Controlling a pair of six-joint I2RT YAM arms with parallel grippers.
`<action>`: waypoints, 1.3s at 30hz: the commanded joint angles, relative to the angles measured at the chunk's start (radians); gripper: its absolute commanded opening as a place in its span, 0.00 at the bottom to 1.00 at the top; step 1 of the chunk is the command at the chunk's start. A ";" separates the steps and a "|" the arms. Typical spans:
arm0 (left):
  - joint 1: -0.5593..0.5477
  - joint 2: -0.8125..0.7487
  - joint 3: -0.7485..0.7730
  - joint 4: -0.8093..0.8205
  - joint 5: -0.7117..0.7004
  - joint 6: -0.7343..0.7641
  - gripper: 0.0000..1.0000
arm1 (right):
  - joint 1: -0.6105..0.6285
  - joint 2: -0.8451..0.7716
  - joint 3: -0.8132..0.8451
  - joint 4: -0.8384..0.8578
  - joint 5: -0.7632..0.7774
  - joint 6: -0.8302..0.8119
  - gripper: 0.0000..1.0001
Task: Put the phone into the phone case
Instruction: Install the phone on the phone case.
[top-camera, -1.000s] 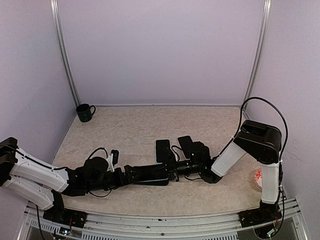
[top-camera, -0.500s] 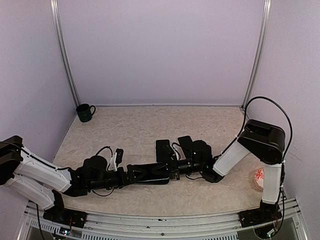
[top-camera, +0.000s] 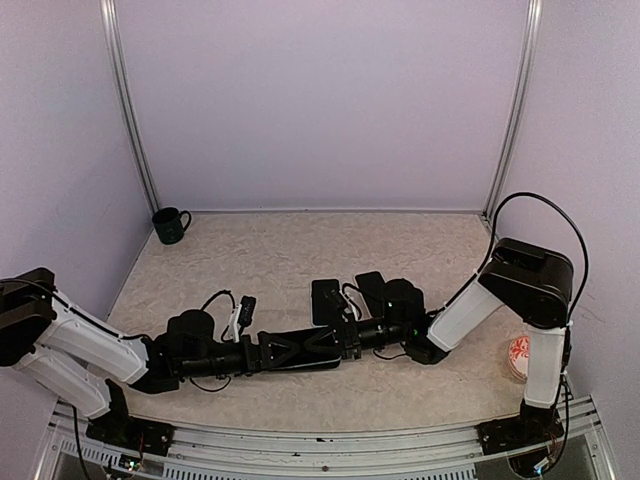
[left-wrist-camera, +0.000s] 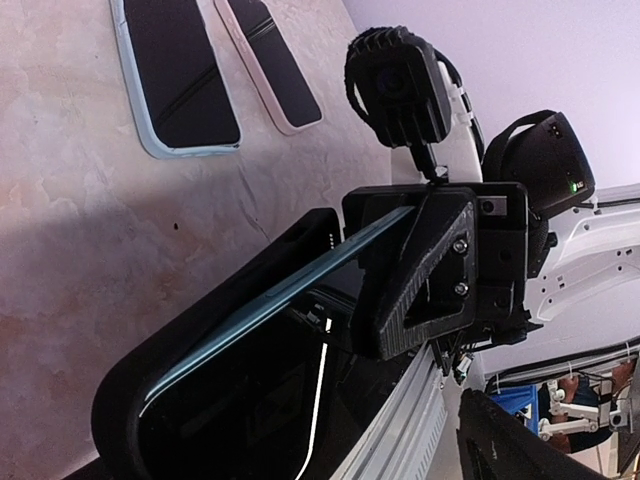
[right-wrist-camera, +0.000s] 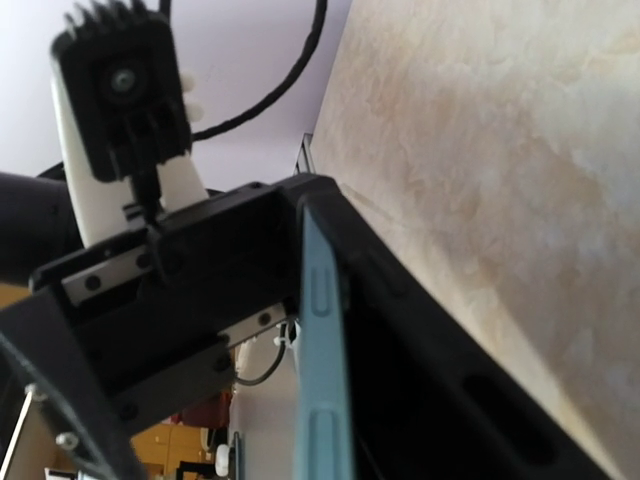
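Since a second ago, the left arm's elbow has slid slightly right along the near table (top-camera: 260, 255) edge; both arms still meet low at the centre. The phone (left-wrist-camera: 270, 300), blue-edged, is seen half seated in the black case (left-wrist-camera: 200, 350), one long edge still lifted. The right gripper (left-wrist-camera: 425, 265) is clamped shut on the phone's end; the left gripper (top-camera: 335, 345) surrounds the case, its jaws wide but starting to narrow, and whether they grip yet cannot be told. Two spare phones (top-camera: 325, 298) lie just beyond. The case is best held steady while the raised edge is pressed down evenly; a skewed push could pop the seated corner out.
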 joint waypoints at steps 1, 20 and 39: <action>0.006 0.017 0.020 0.085 0.048 0.022 0.83 | 0.012 -0.031 0.016 0.020 -0.030 -0.035 0.00; 0.005 0.035 -0.015 0.215 0.108 0.006 0.59 | 0.028 -0.001 0.034 0.019 -0.044 -0.048 0.00; 0.004 0.036 -0.041 0.319 0.148 -0.006 0.38 | 0.028 -0.019 0.038 0.001 -0.056 -0.060 0.04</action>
